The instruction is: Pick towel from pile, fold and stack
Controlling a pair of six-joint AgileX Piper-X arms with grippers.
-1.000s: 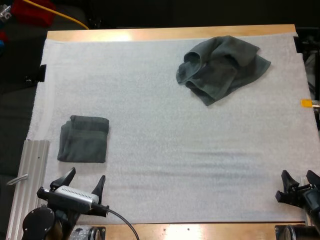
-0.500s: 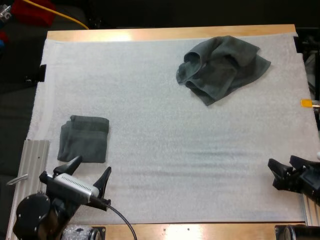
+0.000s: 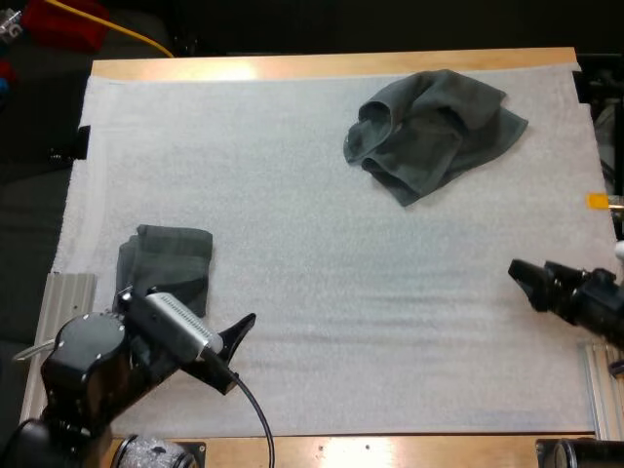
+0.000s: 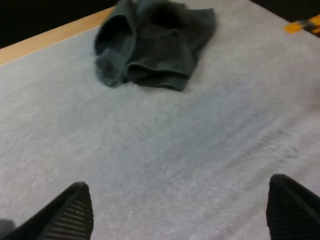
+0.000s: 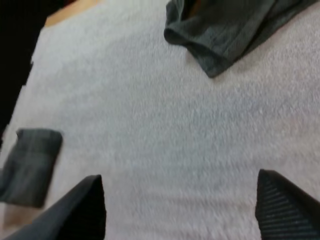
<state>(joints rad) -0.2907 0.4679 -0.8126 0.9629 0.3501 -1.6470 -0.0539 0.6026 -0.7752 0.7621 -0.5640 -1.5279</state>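
Black left gripper [image 4: 177, 182] spread wide over white mat [image 4: 150, 140], right gripper [image 5: 180, 175] likewise spread, holding nothing, crumpled towel [image 3: 429, 132] untouched

You've got the crumpled towel [image 3: 429, 132] bunched in a dark grey-green heap on the far side of the white mat [image 3: 322, 253], right of centre, with its folds rolled over along the near-left edge. Your folded towel [image 3: 174, 261] lies flat and squarish at the mat's near left, well apart from the heap.

Left gripper [image 4: 178, 182] now nearer folded towel [image 3: 174, 257], right gripper [image 3: 531, 273] farther over mat [image 3: 322, 244]
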